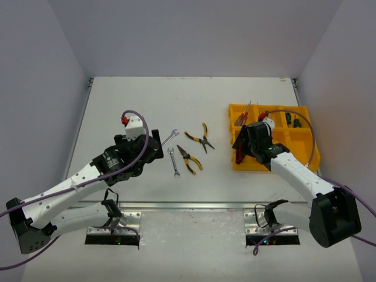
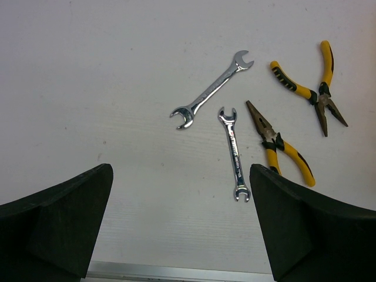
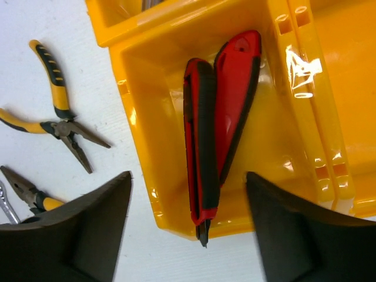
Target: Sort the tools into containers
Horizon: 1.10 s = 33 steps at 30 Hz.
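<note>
The yellow tray [image 1: 305, 154] sits at the right of the table. My right gripper [image 1: 242, 147] hangs open over its near-left compartment [image 3: 135, 117]. Two red-black utility knives [image 3: 202, 147] [image 3: 238, 88] lie there side by side, free of the fingers [image 3: 88, 229]; one blade tip pokes over the near wall. Screwdrivers [image 1: 242, 114] [image 1: 292, 120] lie in the far compartments. My left gripper [image 2: 181, 170] is open and empty above the bare table. Just beyond it lie two silver wrenches [image 2: 211, 91] [image 2: 233, 153] and two yellow-black pliers [image 2: 317, 88] [image 2: 282, 147].
An aluminium rail [image 1: 188, 206] runs along the table's near edge, well nearer the front than the left gripper [image 2: 176, 271]. White walls enclose the table on three sides. Purple cables loop over both arms.
</note>
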Tool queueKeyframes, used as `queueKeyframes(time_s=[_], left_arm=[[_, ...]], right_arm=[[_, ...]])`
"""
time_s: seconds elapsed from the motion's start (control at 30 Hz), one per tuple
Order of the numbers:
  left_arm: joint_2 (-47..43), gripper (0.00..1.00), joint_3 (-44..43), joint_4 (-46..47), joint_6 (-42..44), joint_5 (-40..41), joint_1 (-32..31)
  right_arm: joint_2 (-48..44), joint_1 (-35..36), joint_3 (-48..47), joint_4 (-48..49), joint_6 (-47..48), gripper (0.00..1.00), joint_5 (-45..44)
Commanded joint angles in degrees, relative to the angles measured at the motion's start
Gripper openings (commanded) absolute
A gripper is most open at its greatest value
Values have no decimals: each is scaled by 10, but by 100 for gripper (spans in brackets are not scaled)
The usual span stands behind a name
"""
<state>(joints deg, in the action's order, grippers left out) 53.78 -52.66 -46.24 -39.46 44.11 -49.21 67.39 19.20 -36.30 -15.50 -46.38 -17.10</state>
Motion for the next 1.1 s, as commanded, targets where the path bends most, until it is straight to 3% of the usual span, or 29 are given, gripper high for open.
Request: queueKeyframes(time_s=[0.0, 0.1, 0.3, 0.5, 0.87, 1.07], left_arm=[[2, 100, -2, 14, -6, -1, -2], [10, 100, 6, 21, -29, -8, -2], [54, 100, 37, 69, -57, -35, 6], [121, 100, 34, 108, -91, -138, 97], [64, 100, -50, -55, -169, -27, 112], [-26, 100, -76, -77, -68, -7, 111]], right_arm=[[-41, -4, -39, 10, 23, 89, 3], [-58, -3, -50, 9, 63, 99, 57], [-88, -3, -68, -14, 128, 99, 172], [-78, 17, -100, -52, 217, 99, 309], [126, 188, -197, -82, 268, 98, 186], [240, 267, -265, -52, 193, 80, 130]])
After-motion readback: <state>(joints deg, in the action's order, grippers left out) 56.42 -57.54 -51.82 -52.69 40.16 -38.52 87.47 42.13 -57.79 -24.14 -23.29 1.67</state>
